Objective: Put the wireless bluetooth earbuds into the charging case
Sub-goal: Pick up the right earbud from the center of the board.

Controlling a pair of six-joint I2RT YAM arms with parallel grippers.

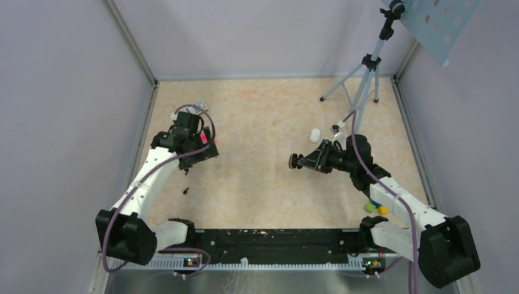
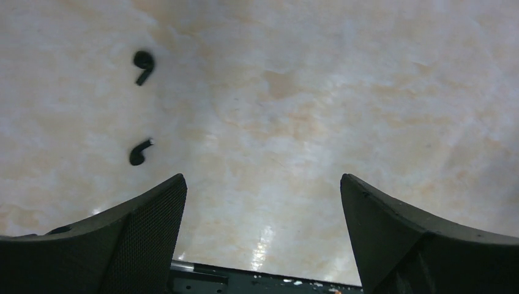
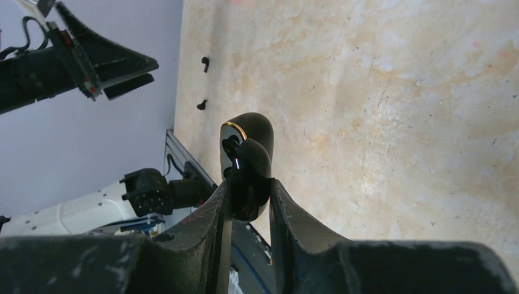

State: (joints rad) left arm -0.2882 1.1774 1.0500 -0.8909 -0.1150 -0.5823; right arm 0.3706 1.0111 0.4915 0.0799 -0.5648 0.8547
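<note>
The two earbuds are small, black and stemmed, not white. They lie apart on the table, ahead and to the left of my left gripper (image 2: 263,180): one earbud (image 2: 143,64) farther off, the other earbud (image 2: 140,152) nearer. They also show in the right wrist view (image 3: 205,62). One earbud shows in the top view (image 1: 186,190), below the left gripper (image 1: 201,153), which is open and empty above the table. My right gripper (image 3: 248,184) is shut on the glossy black charging case (image 3: 248,159), lid open, gold rim showing. It holds the case above the table's middle (image 1: 296,161).
A white pill-shaped object (image 1: 315,135) lies just behind the right gripper. A tripod (image 1: 362,86) stands at the back right. Green and yellow blocks (image 1: 376,208) lie by the right arm. Walls close in the left, back and right sides.
</note>
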